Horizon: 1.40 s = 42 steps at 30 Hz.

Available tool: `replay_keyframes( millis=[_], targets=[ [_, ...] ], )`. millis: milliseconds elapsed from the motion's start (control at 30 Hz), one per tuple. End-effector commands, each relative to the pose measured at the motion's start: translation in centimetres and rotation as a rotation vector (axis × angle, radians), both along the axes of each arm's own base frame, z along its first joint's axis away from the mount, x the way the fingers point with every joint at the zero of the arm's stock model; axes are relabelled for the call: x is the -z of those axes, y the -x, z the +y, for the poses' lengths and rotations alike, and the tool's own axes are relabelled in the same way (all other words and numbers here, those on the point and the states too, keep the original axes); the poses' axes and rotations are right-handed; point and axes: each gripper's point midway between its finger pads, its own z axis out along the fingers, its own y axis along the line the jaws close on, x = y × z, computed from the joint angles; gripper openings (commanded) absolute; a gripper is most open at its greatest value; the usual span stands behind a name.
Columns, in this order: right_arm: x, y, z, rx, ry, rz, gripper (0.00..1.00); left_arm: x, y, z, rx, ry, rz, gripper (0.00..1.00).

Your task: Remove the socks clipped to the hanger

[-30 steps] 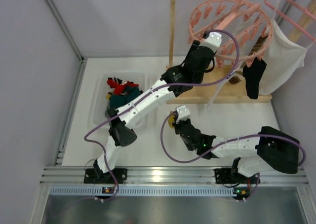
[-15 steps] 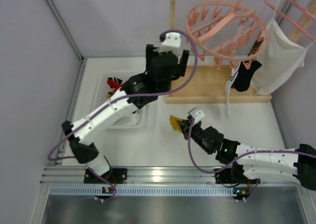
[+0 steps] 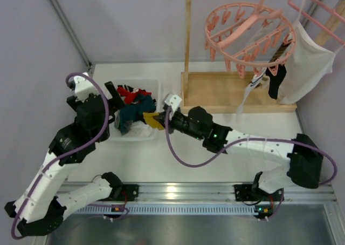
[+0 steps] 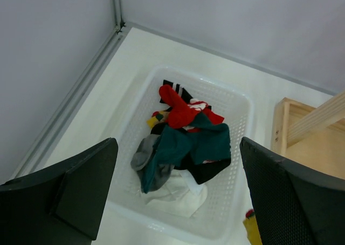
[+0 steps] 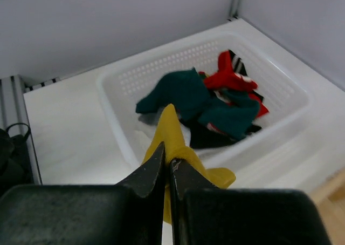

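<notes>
The round pink hanger [image 3: 248,32] hangs from a wooden rail at the upper right. A black sock [image 3: 275,82] and a white sock [image 3: 249,92] are still clipped to its near side. My right gripper [image 3: 161,118] [image 5: 167,161] is shut on a mustard yellow sock [image 3: 152,120] [image 5: 172,129], held just above the right rim of the white basket [image 3: 157,84] [image 5: 113,91]. My left gripper [image 3: 116,106] [image 4: 177,148] is open above the basket's left side with nothing between its fingers [image 4: 64,196]. Teal, red, black, grey and white socks [image 4: 188,142] lie piled in the basket [image 4: 240,107].
A wooden stand with a tray base [image 3: 226,91] and an upright post [image 3: 187,40] sits right of the basket. A large white garment [image 3: 310,61] hangs on a plain pink hanger [image 3: 318,7] at the far right. Grey walls enclose the table on the left and back.
My left arm swung away from the hanger down and left to the basket, and its jaws opened wide. My right arm carried the yellow sock leftward to the basket's rim.
</notes>
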Motion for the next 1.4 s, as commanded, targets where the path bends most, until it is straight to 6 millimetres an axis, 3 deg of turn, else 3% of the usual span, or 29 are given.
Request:
replay_keyframes(
  millis=[0,133,200,233,267,333,367,433,467,533,633,700,833,900,1033,1100,1133,1200,1267,1300,1367],
  targets=[
    [-1.9,-0.5,5.3,-0.162,-0.005,-0.020,0.00,1.6,1.8,2.0,-0.038,0.000,0.041,0.99],
    [-0.8,-2.5,10.5,-0.208,0.005,0.017,0.00,1.6,3.3,3.2,-0.034,0.015,0.020,0.98],
    [1.4,-3.8,13.4,-0.216,0.038,0.057,0.00,1.9,3.6,3.9,-0.053,-0.004,0.021,0.98],
    [0.6,-4.6,14.5,-0.210,0.025,0.047,0.00,1.9,3.9,4.2,-0.058,-0.005,0.015,0.98],
    [4.1,-5.3,15.6,-0.190,0.062,0.114,0.00,2.2,4.1,4.5,-0.064,-0.021,0.018,0.98],
    [5.4,-6.5,16.4,-0.168,0.050,0.173,0.00,2.1,4.7,5.2,-0.073,-0.016,0.002,0.99],
    [8.0,-7.1,16.9,-0.146,0.074,0.222,0.00,2.2,4.9,5.6,-0.087,-0.018,-0.004,0.98],
    [9.1,-8.0,17.5,-0.124,0.094,0.247,0.00,2.3,5.6,6.4,-0.106,-0.008,-0.023,0.98],
    [11.7,-8.2,18.0,-0.124,0.132,0.276,0.02,2.9,5.6,6.5,-0.116,-0.007,-0.020,0.98],
    [13.4,-8.5,18.7,-0.120,0.162,0.307,0.06,3.3,5.9,7.0,-0.131,0.012,-0.032,0.98],
    [13.6,-8.7,18.9,-0.114,0.155,0.312,0.10,5.1,5.7,6.5,-0.121,0.003,-0.004,0.98],
    [12.2,-8.6,18.9,-0.115,0.134,0.305,0.18,6.0,5.4,6.1,-0.117,-0.008,0.017,0.98],
    [7.5,-8.2,18.1,-0.118,0.074,0.273,0.51,6.1,5.3,5.8,-0.105,0.014,0.016,0.99],
    [5.9,-8.0,17.5,-0.116,0.056,0.259,0.61,6.0,5.5,5.8,-0.100,0.035,0.005,0.98],
    [2.9,-6.9,14.8,-0.104,0.037,0.228,0.67,5.9,5.8,6.1,-0.108,0.055,-0.010,0.98],
    [3.4,-6.6,13.2,-0.086,0.055,0.233,0.70,5.8,5.9,6.2,-0.108,0.064,-0.017,0.98],
    [1.8,-6.4,12.2,-0.082,0.032,0.218,0.73,5.7,5.9,6.2,-0.109,0.070,-0.022,0.99],
    [1.4,-6.2,10.7,-0.068,0.026,0.222,0.76,5.7,5.9,6.1,-0.106,0.078,-0.022,0.98],
    [0.8,-6.0,8.0,-0.044,0.004,0.229,0.78,5.7,5.9,6.0,-0.102,0.082,-0.022,0.98],
    [0.5,-5.9,5.6,-0.018,-0.007,0.231,0.79,5.8,5.7,5.7,-0.087,0.078,-0.012,0.98],
    [0.2,-5.9,2.4,0.045,-0.027,0.234,0.79,6.1,5.6,5.3,-0.064,0.069,0.004,0.98]
  ],
)
